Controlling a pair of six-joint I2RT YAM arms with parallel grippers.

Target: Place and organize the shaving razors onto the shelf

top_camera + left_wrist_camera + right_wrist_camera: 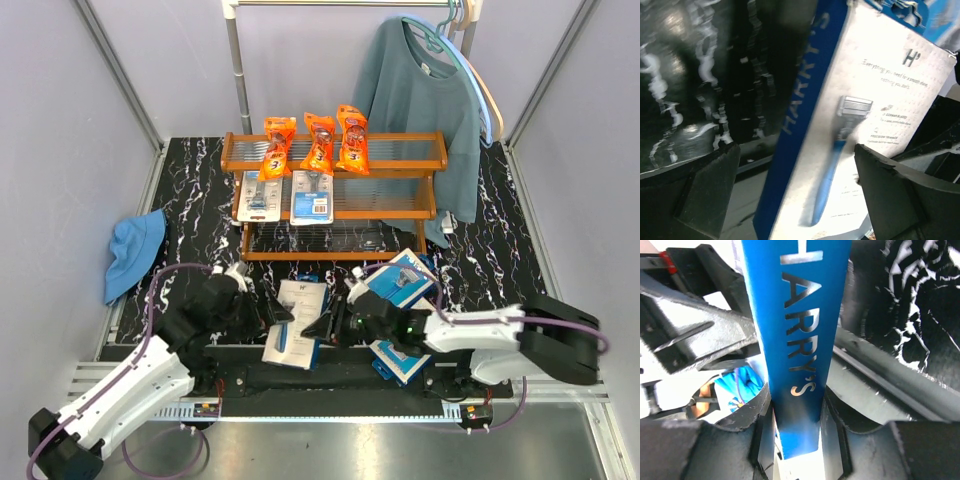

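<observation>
At the near edge of the counter (190, 200), the right claw (797, 435) is clamped shut on the blue spine of a razor box (298, 300), its fingers pressed against both sides of the silver "HARRY'S" lettering. The box's white face, printed with a blue-handled razor, is turned up toward the overhead camera. It is unclear whether the box is off the counter or resting on it.

From the opposite side, the left claw (797, 190) is spread wide and grips nothing. The same box sits between its two dark fingers (705, 190).

Just behind the right arm, a second box (400, 280) lies tilted on the black marbled surface. A third box (395, 362) shows partly beneath that arm.

Further back stands the shelf (335, 215), an orange-brown stepped rack with wire tiers. Two blister cards (257, 195) lie side by side on the left of its middle tier. Three orange bags (320, 142) are lined up in a row on the top tier.

A blue cloth (135, 250) is crumpled at the counter's left edge. A teal sweater (420, 100) hangs from the clothes rail (240, 70) against the back wall, draping down past the shelf's right end.
</observation>
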